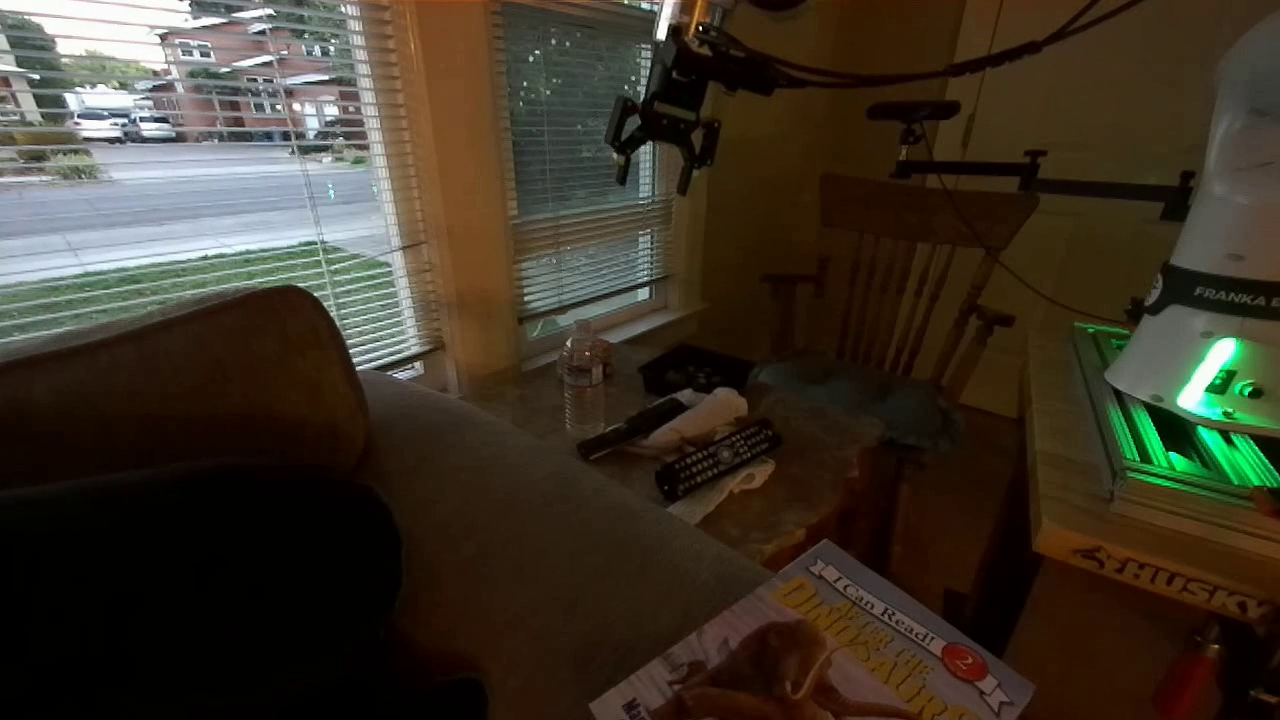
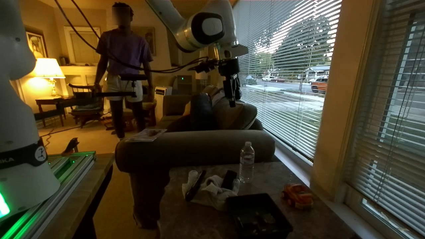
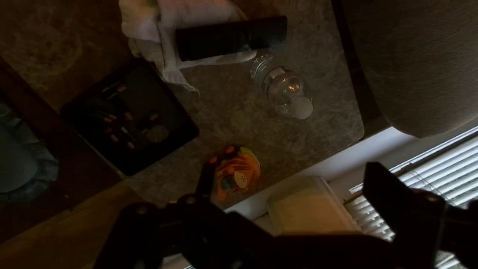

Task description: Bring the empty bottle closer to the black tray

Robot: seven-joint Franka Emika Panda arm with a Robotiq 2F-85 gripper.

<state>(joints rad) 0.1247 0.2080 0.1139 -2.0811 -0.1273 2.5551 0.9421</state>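
Note:
The clear plastic bottle stands upright on the small stone-look table, in an exterior view (image 1: pixel 583 390), in an exterior view (image 2: pixel 246 166) and in the wrist view (image 3: pixel 285 89). It stands near the sofa arm, apart from the black tray. The black tray shows in both exterior views (image 1: pixel 652 380) (image 2: pixel 244 202) and in the wrist view (image 3: pixel 173 136), with small items inside. My gripper (image 1: pixel 653 182) is open and empty, high above the table, and points down. Its spread fingers also show in the wrist view (image 3: pixel 291 166) and in an exterior view (image 2: pixel 233 102). It touches nothing.
A white cloth (image 2: pixel 212 191) with dark remotes (image 1: pixel 720 458) lies beside the bottle and tray. An orange toy car (image 2: pixel 297 196) sits near the window side. The sofa arm (image 2: pixel 199 146) and window blinds (image 2: pixel 292 83) border the table. A person (image 2: pixel 124 56) stands behind.

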